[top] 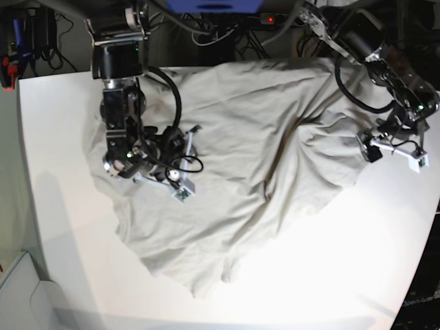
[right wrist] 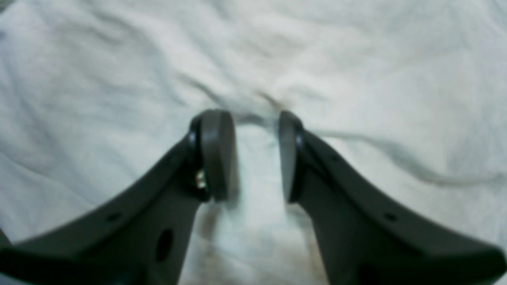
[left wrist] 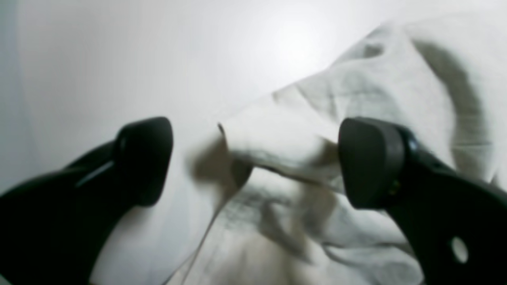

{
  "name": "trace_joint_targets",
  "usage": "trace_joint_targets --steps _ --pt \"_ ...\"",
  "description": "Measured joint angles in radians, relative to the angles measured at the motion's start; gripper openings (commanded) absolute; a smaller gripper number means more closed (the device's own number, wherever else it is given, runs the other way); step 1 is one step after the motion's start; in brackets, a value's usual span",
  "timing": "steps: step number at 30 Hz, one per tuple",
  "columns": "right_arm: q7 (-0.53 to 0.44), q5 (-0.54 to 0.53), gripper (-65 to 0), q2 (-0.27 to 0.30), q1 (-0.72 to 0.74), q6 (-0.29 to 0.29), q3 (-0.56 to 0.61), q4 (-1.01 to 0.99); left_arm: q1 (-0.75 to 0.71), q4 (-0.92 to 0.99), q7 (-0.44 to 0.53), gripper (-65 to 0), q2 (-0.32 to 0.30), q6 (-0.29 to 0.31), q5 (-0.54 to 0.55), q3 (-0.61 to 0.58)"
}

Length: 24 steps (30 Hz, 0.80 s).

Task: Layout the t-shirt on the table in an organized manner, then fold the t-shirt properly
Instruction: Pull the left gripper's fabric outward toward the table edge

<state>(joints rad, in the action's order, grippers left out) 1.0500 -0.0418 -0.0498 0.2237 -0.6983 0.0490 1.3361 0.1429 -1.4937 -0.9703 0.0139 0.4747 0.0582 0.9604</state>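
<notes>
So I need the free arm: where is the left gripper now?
In the base view the left gripper is at the right, open over the t-shirt edge, above the table.

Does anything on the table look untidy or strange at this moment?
Yes. The t-shirt lies crumpled on the table, with deep creases and a pointed bottom edge, not spread flat. No tear or stain shows.

White table (top: 55,227), rumpled t-shirt (top: 240,172) spread across it

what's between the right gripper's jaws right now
Nothing is between the right gripper's jaws; the t-shirt lies below them, seen in the right wrist view.
</notes>
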Motion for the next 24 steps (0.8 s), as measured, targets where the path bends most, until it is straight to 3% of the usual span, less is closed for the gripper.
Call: trace_joint_targets --steps 5,7,10,12,16,24 --pt "0.000 0.000 -43.5 0.000 0.000 0.000 0.000 0.001 0.020 0.064 0.029 0.0 0.000 0.013 0.014 -0.007" --pt "-0.001 0.000 -43.5 0.000 0.000 0.000 0.000 0.001 0.015 0.077 0.019 -12.5 0.002 0.011 0.011 -0.006" --pt "-0.001 0.000 -43.5 0.000 0.000 0.000 0.000 0.001 0.032 0.079 0.020 -37.1 0.000 0.012 0.005 -0.002" --pt "0.000 0.000 -43.5 0.000 0.000 0.000 0.000 0.001 0.045 0.078 0.031 -46.0 0.000 0.012 0.010 -0.003" --pt "-0.001 0.000 -43.5 0.000 0.000 0.000 0.000 0.001 0.042 0.078 0.027 -43.4 0.000 0.011 0.014 -0.006" --pt "0.000 0.000 -43.5 0.000 0.000 0.000 0.000 0.001 0.065 0.074 0.026 -52.1 -0.012 0.011 0.008 -0.006"
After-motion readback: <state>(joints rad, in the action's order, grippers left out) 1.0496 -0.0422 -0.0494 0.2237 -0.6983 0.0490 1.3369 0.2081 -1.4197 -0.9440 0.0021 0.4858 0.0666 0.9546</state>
